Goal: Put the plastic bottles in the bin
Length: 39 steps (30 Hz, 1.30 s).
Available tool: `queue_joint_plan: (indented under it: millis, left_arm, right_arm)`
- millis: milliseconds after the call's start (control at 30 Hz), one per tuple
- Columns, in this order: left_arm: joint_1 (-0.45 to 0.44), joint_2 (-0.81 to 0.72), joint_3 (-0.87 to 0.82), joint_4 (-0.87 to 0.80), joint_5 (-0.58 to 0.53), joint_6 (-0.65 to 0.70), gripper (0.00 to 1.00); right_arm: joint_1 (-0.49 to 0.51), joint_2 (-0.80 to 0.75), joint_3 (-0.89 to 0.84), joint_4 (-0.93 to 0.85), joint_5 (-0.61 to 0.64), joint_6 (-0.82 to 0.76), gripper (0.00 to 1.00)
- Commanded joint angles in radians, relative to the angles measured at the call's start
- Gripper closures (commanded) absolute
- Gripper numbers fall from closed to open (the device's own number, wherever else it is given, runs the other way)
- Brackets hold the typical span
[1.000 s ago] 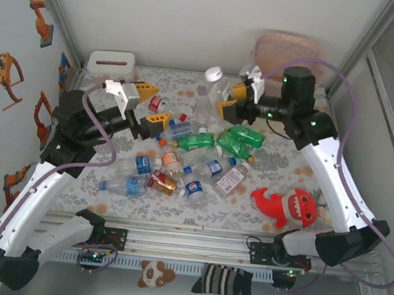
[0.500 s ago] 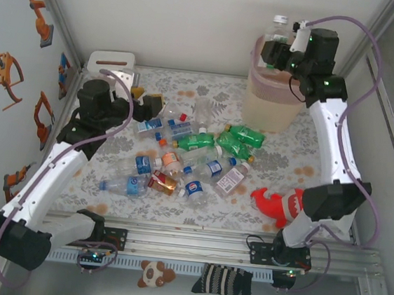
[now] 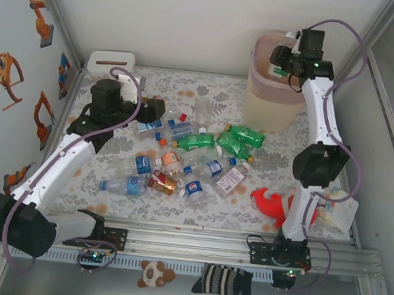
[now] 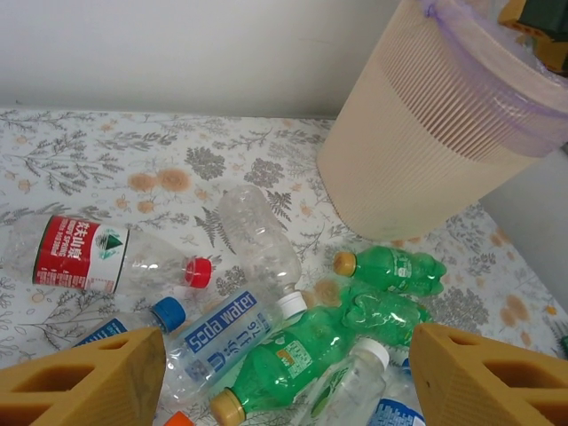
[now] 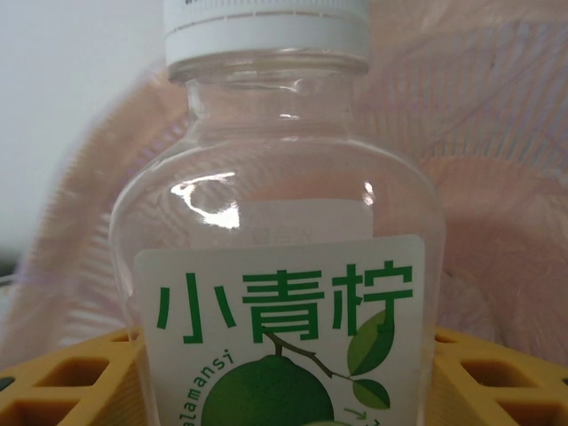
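My right gripper [image 3: 281, 60] hangs over the opening of the beige bin [image 3: 270, 104] at the back right. It is shut on a clear plastic bottle [image 5: 282, 266] with a white cap and a green lime label, held between its yellow fingers [image 5: 71, 382]; the bin's pink lining [image 5: 506, 177] is behind it. Several plastic bottles [image 3: 191, 154] lie scattered mid-table. My left gripper [image 3: 153, 109] is open well above their left edge. Below its spread fingers [image 4: 84, 382] lie a soda-water bottle [image 4: 217, 333] and a green bottle [image 4: 293, 359]. The bin [image 4: 426, 151] stands beyond them.
A low white box with a slot [image 3: 111, 64] sits at the back left, close behind my left arm. A red shark toy [image 3: 278, 202] lies at the front right by the right arm's base. Walls close in the table on three sides.
My right arm has swung the lime-label bottle from above the table's middle back over the bin. My left gripper has dropped towards the bottles and its fingers have narrowed a little.
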Motion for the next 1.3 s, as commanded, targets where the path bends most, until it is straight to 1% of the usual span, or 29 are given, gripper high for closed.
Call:
queue_joint_plan:
  millis: [0,267,467,800,900,1100,1167,1267]
  left_arm:
    - [0.01,0.005,0.018,-0.005,0.011,-0.003,0.28]
    - [0.019,0.019,-0.004,-0.003,0.0,0.003,0.28]
    - [0.024,0.024,-0.012,-0.002,-0.003,0.006,0.28]
    - [0.032,0.042,-0.01,-0.011,-0.001,0.006,0.29]
    - [0.035,0.041,-0.01,-0.012,-0.002,0.007,0.28]
    - [0.039,0.041,-0.007,-0.012,0.0,0.008,0.28]
    - [0.041,0.042,-0.006,-0.012,0.001,0.007,0.28]
    - [0.044,0.042,-0.006,-0.014,-0.001,0.006,0.28]
  right_arm:
    - [-0.004,0.044,0.064,-0.056,0.058,-0.019,0.52]
    - [-0.012,0.174,0.133,-0.131,0.09,-0.083,0.52]
    - [-0.016,0.243,0.142,-0.172,0.095,-0.121,0.52]
    - [-0.033,0.331,0.15,-0.2,0.077,-0.127,0.51]
    - [-0.032,0.324,0.152,-0.203,0.072,-0.123,0.46]
    - [-0.033,0.273,0.173,-0.202,0.084,-0.121,0.31]
    - [-0.033,0.253,0.182,-0.203,0.086,-0.121,0.28]
    - [-0.032,0.219,0.195,-0.204,0.087,-0.121,0.27]
